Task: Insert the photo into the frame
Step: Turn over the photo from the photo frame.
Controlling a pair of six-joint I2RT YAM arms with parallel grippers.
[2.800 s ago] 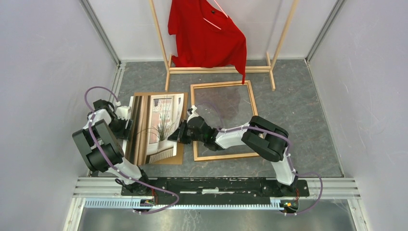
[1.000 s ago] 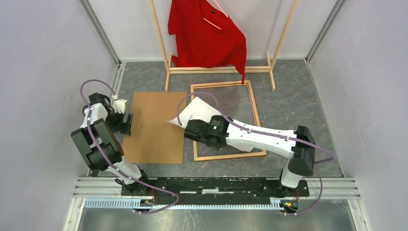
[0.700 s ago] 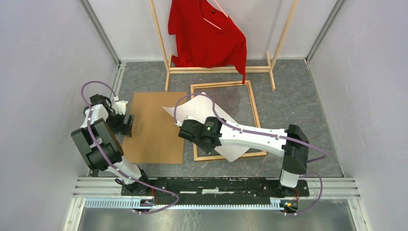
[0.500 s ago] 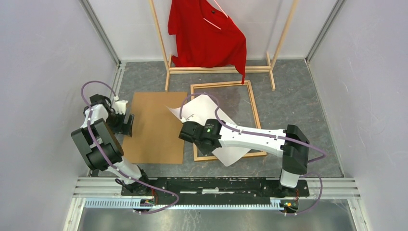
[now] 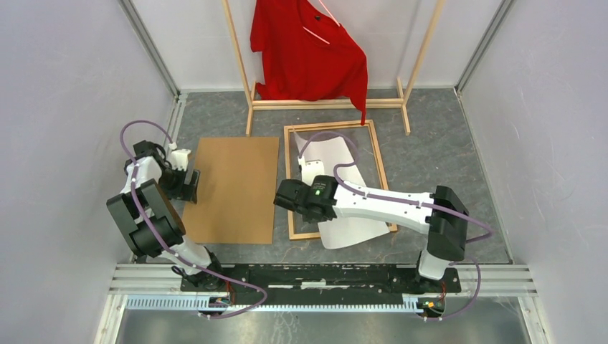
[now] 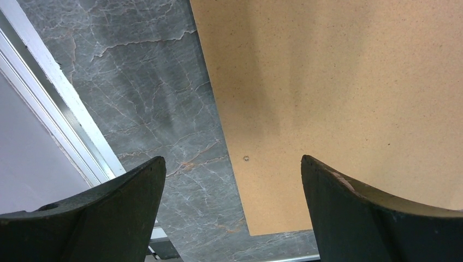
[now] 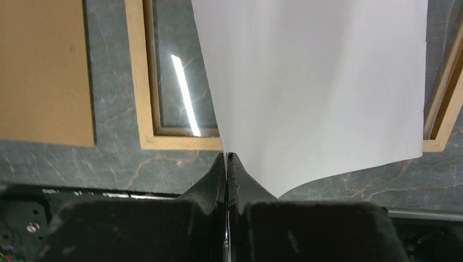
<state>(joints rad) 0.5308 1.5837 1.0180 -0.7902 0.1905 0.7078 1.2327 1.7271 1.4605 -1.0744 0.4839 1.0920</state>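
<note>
The photo (image 5: 350,228) (image 7: 316,82) shows only its white back and curves over the frame (image 5: 378,170) (image 7: 136,71), running past the near rail. My right gripper (image 5: 294,201) (image 7: 226,155) is shut on the photo's near left edge, above the frame's near left corner. A clear sheet (image 7: 180,82) glints inside the frame. My left gripper (image 5: 188,185) (image 6: 232,164) hangs open and empty over the left edge of the brown backing board (image 5: 229,190) (image 6: 338,82). The printed side is hidden.
A pale wooden clothes rack (image 5: 323,104) with a red shirt (image 5: 308,50) stands just behind the frame. Grey walls close in on both sides, and a metal rail (image 5: 323,271) runs along the near edge.
My right gripper has swung the photo from a slant across the frame's left rail to nearly square over the frame. The left arm has not moved.
</note>
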